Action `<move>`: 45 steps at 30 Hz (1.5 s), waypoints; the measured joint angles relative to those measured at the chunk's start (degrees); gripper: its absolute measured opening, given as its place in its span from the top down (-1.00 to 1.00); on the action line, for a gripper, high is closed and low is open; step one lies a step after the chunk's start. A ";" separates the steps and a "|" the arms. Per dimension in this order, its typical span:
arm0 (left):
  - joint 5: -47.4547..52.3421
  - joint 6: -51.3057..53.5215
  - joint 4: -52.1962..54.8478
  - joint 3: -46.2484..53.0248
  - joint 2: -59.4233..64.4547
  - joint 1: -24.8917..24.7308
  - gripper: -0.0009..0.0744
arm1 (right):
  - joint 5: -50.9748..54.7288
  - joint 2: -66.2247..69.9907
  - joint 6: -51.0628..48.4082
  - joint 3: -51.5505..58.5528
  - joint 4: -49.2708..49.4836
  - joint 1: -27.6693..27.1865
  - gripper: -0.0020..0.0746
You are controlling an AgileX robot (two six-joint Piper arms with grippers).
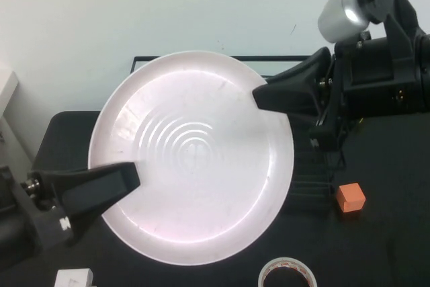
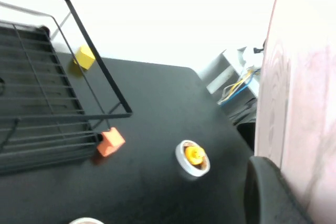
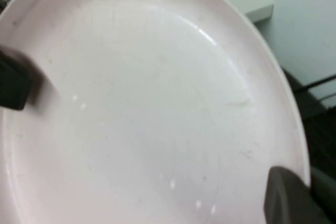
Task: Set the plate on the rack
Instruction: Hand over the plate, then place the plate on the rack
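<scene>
The pale pinkish-white plate (image 1: pixel 195 166) with concentric rings is held up in the air, close under the high camera, face up. My left gripper (image 1: pixel 131 176) is closing on its near-left rim. My right gripper (image 1: pixel 263 99) is shut on its far-right rim. The black wire rack (image 1: pixel 289 59) lies below and behind the plate, mostly hidden by it. The rack also shows in the left wrist view (image 2: pixel 47 103). In the left wrist view the plate (image 2: pixel 304 93) stands edge-on beside one of my fingers (image 2: pixel 270 195). In the right wrist view the plate (image 3: pixel 147 108) fills the picture.
An orange cube (image 1: pixel 350 197) lies right of the rack. A white tape roll (image 1: pixel 287 273) lies at the front. A white block (image 1: pixel 74 278) sits front left. A yellow cube (image 2: pixel 84 57) lies beyond the rack. A small white cup with a yellow thing (image 2: pixel 192 157) stands on the black table.
</scene>
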 joint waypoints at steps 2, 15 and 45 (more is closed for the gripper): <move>-0.73 1.91 0.13 0.00 0.00 0.00 0.62 | 0.14 0.00 -2.61 0.00 0.85 0.00 0.81; -16.77 33.40 -8.08 0.00 0.11 0.00 0.76 | 3.65 -7.37 -13.19 -5.74 4.90 -3.01 -0.17; -9.94 105.02 -13.47 -35.51 51.70 -0.29 0.76 | 32.37 -28.20 3.24 10.09 -39.93 -6.64 0.95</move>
